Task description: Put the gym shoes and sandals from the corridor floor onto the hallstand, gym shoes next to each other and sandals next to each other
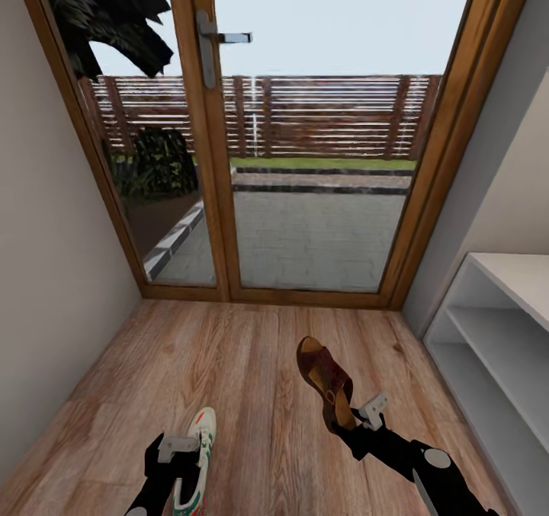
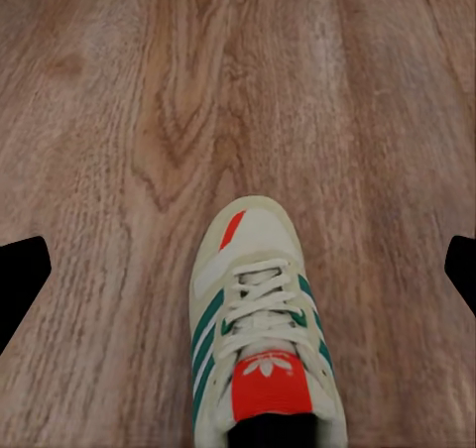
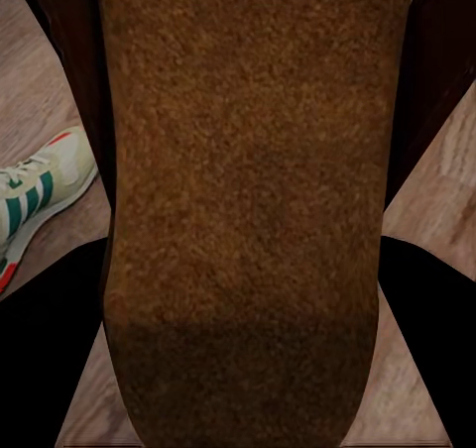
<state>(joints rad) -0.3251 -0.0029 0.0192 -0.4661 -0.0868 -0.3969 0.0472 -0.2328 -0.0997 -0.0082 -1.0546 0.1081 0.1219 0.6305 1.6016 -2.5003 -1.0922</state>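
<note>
One gym shoe (image 1: 197, 463) and one sandal (image 1: 326, 380) were counted on view, along with two grippers, the left (image 1: 177, 447) and the right (image 1: 367, 413).

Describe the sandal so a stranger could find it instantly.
Start at the glass door and look down the wood floor. Right of centre, before the pale-grey rack, is the sandal: reddish-brown and open-strapped, unlike the white, green-striped sneaker to its left.

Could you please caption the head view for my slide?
Each end effector holds footwear: left a gym shoe, right a sandal, near the hallstand.
</note>
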